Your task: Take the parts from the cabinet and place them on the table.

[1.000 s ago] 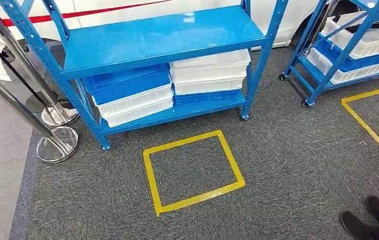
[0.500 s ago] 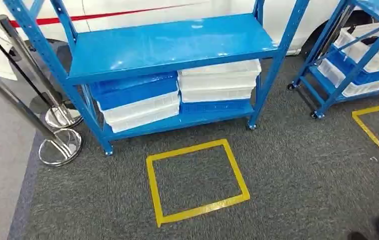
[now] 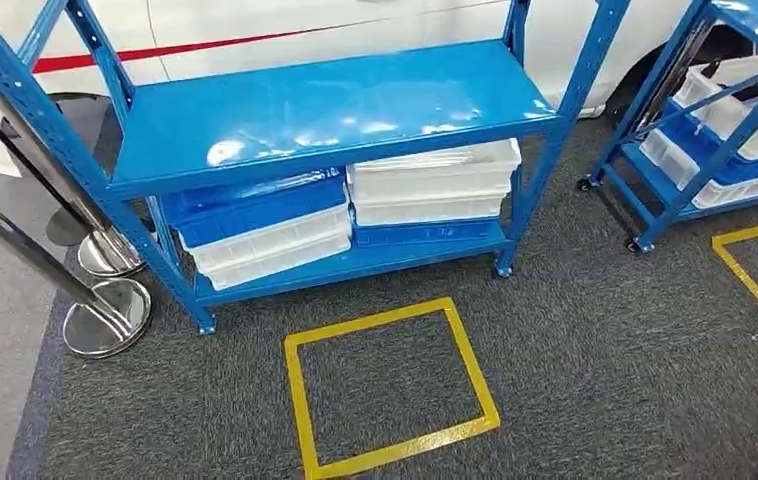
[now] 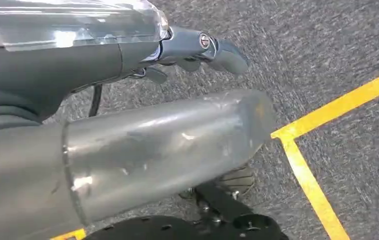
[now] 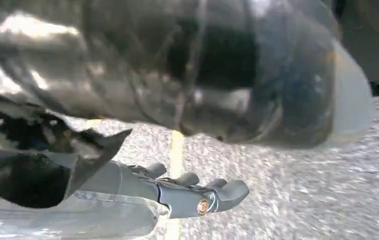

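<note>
Hanging over grey carpet, the left hand and right hand each hold nothing, fingers loosely extended. Ahead stands the blue shelf rack, its lower shelf carrying stacked blue and white bins, behind a yellow tape square.

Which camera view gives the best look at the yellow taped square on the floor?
The head view: it shows nearly the whole yellow taped square on the carpet before the blue shelf rack. The left wrist view catches one corner, and the right wrist view a short strip of yellow tape.
</note>
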